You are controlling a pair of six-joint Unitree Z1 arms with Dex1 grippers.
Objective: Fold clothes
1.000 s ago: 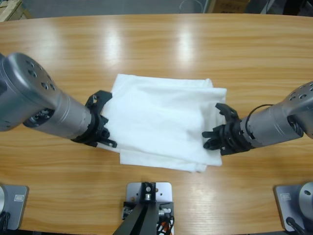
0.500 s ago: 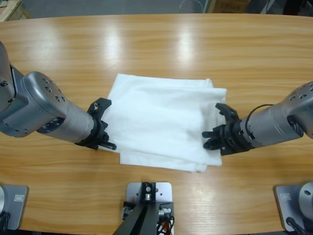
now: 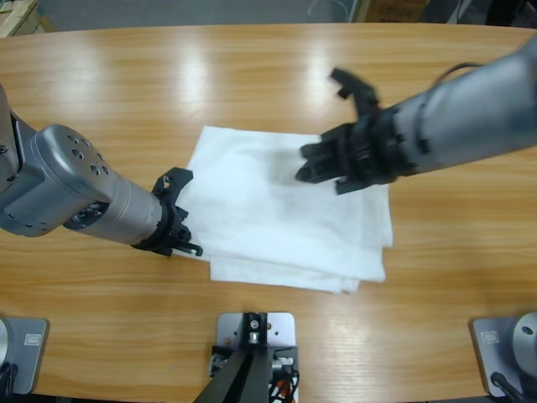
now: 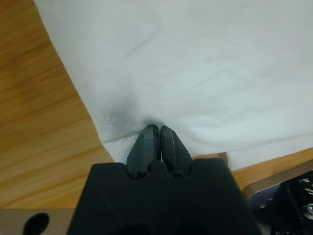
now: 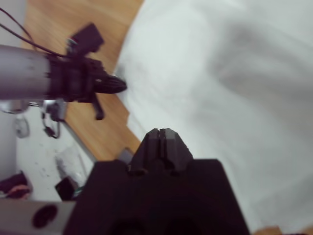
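Observation:
A white cloth (image 3: 277,218), folded into a rough square, lies flat on the middle of the wooden table (image 3: 268,75). My left gripper (image 3: 186,222) is at its left edge; in the left wrist view its jaws (image 4: 156,131) are shut, with the tips against a small pucker in the cloth (image 4: 195,63). No cloth shows between them. My right gripper (image 3: 306,164) hangs above the cloth's upper right part. It is shut and empty (image 5: 164,133), with the cloth (image 5: 234,98) below it.
Bare wood surrounds the cloth on all sides. The right wrist view also catches the left gripper (image 5: 110,84) at the cloth's far edge, and floor clutter beyond the table edge.
The right arm has left the cloth's right edge and swung up and leftward over the cloth. The cloth's right side now lies flatter. The left arm has barely moved.

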